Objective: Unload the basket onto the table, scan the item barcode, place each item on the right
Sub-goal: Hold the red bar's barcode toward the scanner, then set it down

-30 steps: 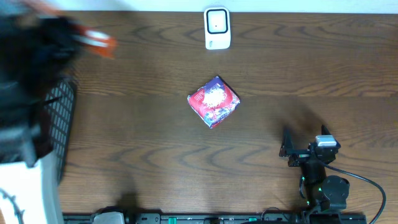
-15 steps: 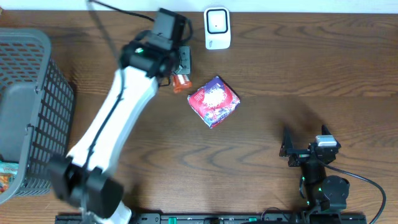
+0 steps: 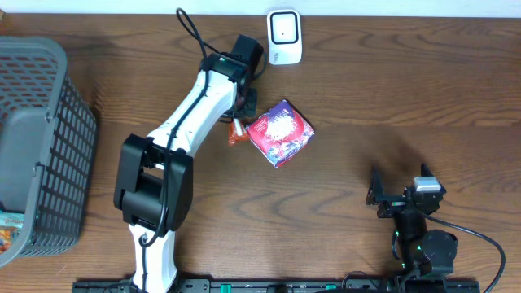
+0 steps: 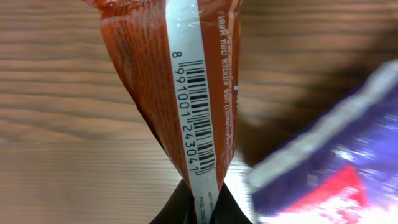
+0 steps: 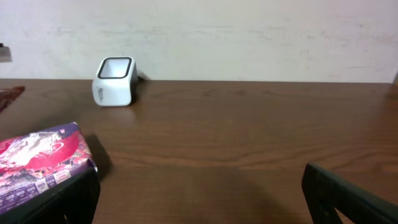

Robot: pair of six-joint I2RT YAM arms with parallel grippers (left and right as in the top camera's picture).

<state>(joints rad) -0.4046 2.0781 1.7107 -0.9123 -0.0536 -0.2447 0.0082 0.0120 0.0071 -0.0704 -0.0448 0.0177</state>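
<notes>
1. Dark wood-grain table (image 3: pixel 391 98), with a pale wall behind it in the right wrist view. White scanner (image 3: pixel 284 37) stands at the far edge and serves as the reference for all positions below.
2. Left gripper (image 3: pixel 242 110) sits just robot-side and left of the scanner, fingers clamped on one end of an orange packet (image 3: pixel 236 133). The packet extends from the fingertips away from the scanner.
3. Left wrist view: the packet's white seam strip carries a printed barcode (image 4: pixel 198 118), bars sharp, facing the wrist camera. Whether it faces the scanner window: cannot tell.
4. Red-and-purple pouch (image 3: pixel 280 133) lies on the table, robot-side of the scanner, just beside the orange packet. Touching or apart: cannot tell.
5. Grey mesh basket (image 3: pixel 77 155) stands far left of the scanner. Inside it is a scrap of colourful packaging (image 3: pixel 6 232) in the corner farthest from the scanner, cut off by the frame edge; type not identifiable. Grey floor panel visible inside the basket.
6. Right gripper (image 5: pixel 199 202) is well to the right and robot-side of the scanner, fingers spread wide, holding nothing.
</notes>
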